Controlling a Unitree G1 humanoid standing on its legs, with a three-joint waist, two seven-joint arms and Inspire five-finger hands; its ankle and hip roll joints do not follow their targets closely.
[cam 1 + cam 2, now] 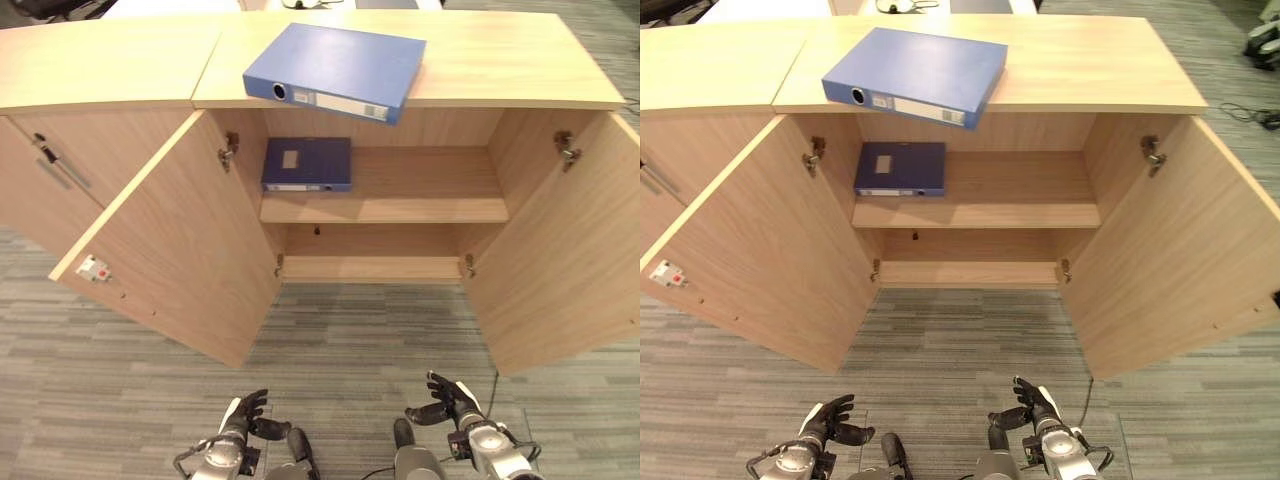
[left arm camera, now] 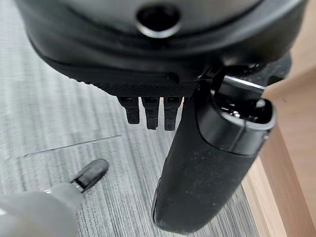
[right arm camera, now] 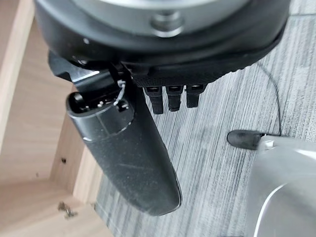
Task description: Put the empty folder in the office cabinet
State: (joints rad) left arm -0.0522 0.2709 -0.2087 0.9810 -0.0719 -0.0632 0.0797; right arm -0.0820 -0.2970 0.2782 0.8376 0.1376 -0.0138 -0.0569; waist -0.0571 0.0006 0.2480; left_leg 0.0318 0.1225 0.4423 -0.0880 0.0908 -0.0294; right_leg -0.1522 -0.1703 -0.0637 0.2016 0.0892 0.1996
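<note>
Judging from the left eye view, the task has barely been started: the blue folder (image 1: 335, 70) is seen lying flat on the cabinet's (image 1: 400, 215) top, its front corner hanging over the edge, above the open doors. A darker folder (image 1: 307, 164) is already lodged on the upper shelf (image 1: 420, 205) inside the cabinet. Both hands are held low, well short of the cabinet.

By the left wrist view, the left hand (image 2: 197, 163) is shown loosely open with nothing held.

By the right wrist view, the right hand (image 3: 133, 158) is likewise relaxed and empty.

Reaching, grasping and shelving are all judged to remain.
</note>
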